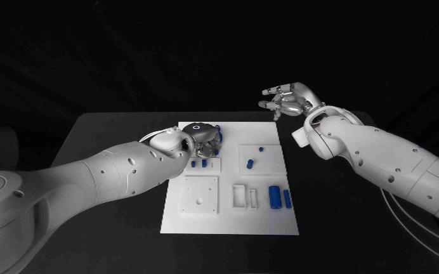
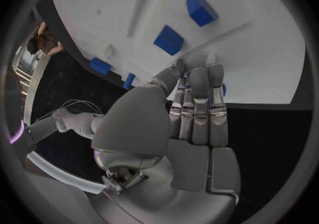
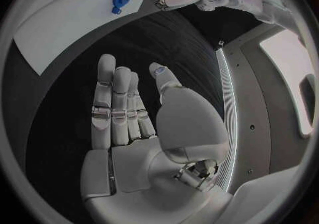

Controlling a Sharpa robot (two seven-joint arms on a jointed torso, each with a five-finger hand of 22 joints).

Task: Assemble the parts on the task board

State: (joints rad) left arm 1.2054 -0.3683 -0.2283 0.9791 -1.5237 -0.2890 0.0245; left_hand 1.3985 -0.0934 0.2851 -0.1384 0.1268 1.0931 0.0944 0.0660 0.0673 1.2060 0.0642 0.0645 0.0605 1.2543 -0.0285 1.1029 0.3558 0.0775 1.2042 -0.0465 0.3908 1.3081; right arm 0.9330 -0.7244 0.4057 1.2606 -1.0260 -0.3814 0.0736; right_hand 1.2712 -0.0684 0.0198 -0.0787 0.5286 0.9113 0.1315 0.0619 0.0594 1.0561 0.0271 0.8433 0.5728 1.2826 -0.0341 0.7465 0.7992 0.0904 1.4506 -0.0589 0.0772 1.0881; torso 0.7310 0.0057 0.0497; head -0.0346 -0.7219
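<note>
Near the bottom of your head view, the white task board [image 1: 229, 220] lies on the black table [image 1: 110, 134]. Two blue parts [image 1: 280, 197] lie side by side at its lower right. A small blue part [image 1: 248, 163] sits higher up, right of the middle. Your left hand [image 1: 200, 139] is over the board's upper left corner, fingers pressed together and touching the board; you cannot tell if it holds anything. Farther back, upper right, your right hand [image 1: 289, 101] floats past the board, fingers spread, holding nothing.

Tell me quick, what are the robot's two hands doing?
Left hand: over the task board, fingers down on it; a grip cannot be told.
Right hand: open, holding nothing.
</note>
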